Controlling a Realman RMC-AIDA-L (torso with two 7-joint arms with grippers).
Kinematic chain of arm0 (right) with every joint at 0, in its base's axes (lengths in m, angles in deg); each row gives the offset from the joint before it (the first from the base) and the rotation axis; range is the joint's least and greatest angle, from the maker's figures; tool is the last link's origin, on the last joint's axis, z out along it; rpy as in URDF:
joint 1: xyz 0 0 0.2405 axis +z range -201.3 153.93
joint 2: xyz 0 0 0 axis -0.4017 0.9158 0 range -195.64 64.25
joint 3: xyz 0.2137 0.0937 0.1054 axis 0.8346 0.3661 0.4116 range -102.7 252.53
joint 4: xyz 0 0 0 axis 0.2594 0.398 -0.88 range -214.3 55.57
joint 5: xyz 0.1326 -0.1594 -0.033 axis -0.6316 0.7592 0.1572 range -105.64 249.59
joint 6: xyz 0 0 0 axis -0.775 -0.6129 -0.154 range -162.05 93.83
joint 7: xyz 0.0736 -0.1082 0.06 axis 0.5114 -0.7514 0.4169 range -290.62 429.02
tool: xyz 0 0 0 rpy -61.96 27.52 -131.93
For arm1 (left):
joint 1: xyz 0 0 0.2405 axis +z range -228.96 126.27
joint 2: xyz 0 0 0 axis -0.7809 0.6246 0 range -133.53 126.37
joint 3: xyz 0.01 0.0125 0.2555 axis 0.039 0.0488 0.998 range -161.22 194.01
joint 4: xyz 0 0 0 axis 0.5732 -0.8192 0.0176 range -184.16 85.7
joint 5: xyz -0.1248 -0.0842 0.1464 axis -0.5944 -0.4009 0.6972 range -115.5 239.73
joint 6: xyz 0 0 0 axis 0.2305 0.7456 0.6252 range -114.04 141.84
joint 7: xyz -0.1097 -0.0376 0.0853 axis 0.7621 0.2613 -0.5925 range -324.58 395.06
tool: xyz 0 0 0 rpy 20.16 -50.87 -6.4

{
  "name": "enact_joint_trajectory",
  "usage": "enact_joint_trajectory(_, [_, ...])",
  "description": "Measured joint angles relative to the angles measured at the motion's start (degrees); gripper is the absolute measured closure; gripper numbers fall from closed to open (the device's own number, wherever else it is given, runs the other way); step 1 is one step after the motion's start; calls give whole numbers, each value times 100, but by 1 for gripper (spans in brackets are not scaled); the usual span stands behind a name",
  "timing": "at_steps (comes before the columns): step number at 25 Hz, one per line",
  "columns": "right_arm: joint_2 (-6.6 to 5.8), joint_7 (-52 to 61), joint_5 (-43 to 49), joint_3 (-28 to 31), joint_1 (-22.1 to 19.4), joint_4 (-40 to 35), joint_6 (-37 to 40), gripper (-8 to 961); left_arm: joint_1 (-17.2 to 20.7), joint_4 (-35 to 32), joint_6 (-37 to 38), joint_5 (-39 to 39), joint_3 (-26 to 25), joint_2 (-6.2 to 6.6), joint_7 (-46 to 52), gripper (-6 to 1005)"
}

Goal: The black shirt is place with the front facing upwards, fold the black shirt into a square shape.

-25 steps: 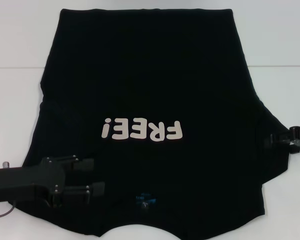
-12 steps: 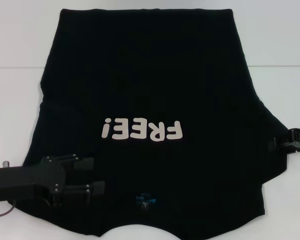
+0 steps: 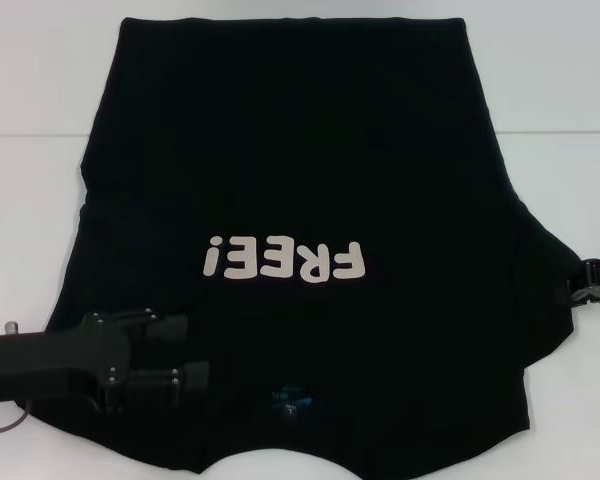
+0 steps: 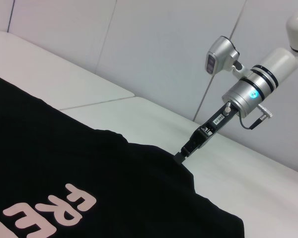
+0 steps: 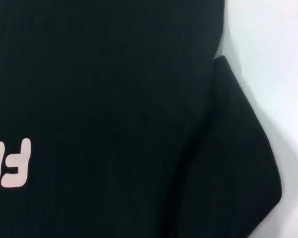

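The shirt (image 3: 300,180) lies flat, front up, on the white table (image 3: 30,90), collar nearest you. It's soft, light knit cloth: expect it to drape and slide, so pinch a hem or sleeve edge, not the middle. Your left gripper (image 3: 175,352) sits over the near left shoulder, jaws apart, holding nothing. Your right gripper (image 3: 572,292) touches the right sleeve edge; whether it has closed on the cloth, you can't tell.

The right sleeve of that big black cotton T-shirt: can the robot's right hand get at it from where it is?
Probably yes. The right hand sits at the edge of the black T-shirt, right by its sleeve, with black cloth on one side and bare white table on the other.
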Motion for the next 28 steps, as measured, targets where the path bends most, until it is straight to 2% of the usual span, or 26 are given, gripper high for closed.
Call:
enact_joint_trajectory(7, [-19, -24, 0, -21, -3, 2, 0, 943, 0, 0, 4, -1, 0, 0, 2, 212])
enact_joint_trajectory(12, [-39, -52, -58, 27, -142, -278, 68, 943, 7, 0, 4, -1, 0, 6, 8, 213])
enact_joint_trajectory(19, [-109, -284, -528, 73, -569, -816, 414, 942, -4, 0, 1, -16, -1, 9, 14, 215])
enact_joint_trajectory(28, [-179, -494, -741, 282, -714, -1257, 657, 943, -20, 0, -8, -9, -6, 9, 45, 218])
